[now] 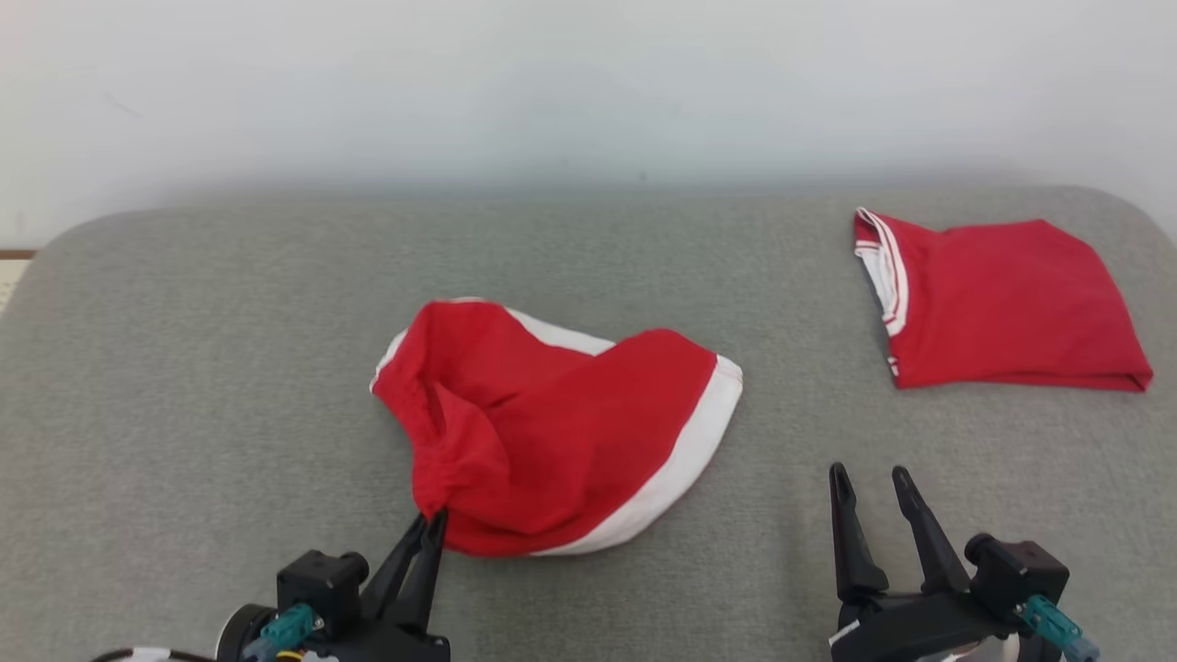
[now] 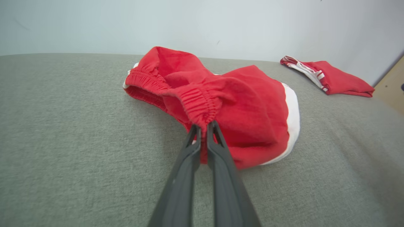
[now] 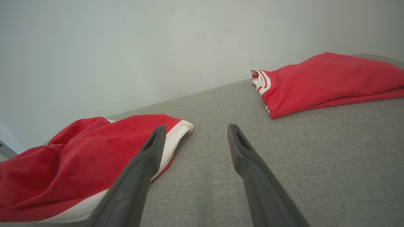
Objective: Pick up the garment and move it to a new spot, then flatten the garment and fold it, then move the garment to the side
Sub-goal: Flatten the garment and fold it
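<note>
A grey padded surface (image 1: 184,368) runs back to a pale wall (image 1: 552,83). Near its middle lies a pair of red shorts (image 1: 570,423), crumpled in a loose heap rather than spread flat. A broad white band (image 1: 685,455) runs along the edge on the robot's right. The gathered elastic waistband (image 2: 199,104) faces the robot's left and bunches into a ridge at the near corner of the heap. The left gripper (image 1: 432,519) reaches in from the lower left of the head view and is pinched tight on that near fold of waistband. In the left wrist view its two dark fingers (image 2: 221,164) lie almost together, with a strip of red cloth squeezed between their tips. The rest of the shorts rests on the surface. The right gripper (image 1: 869,473) sits to the right of the shorts, well apart from the left one. Its fingers are spread wide, with nothing between them, and point away from the robot. In the right wrist view one finger passes in front of the white band; whether it touches the cloth cannot be told. At the far right of the surface, well apart from the shorts, lies a second red garment (image 1: 1002,303). It is folded into a flat packet with white and red striped trim on its left edge.
</note>
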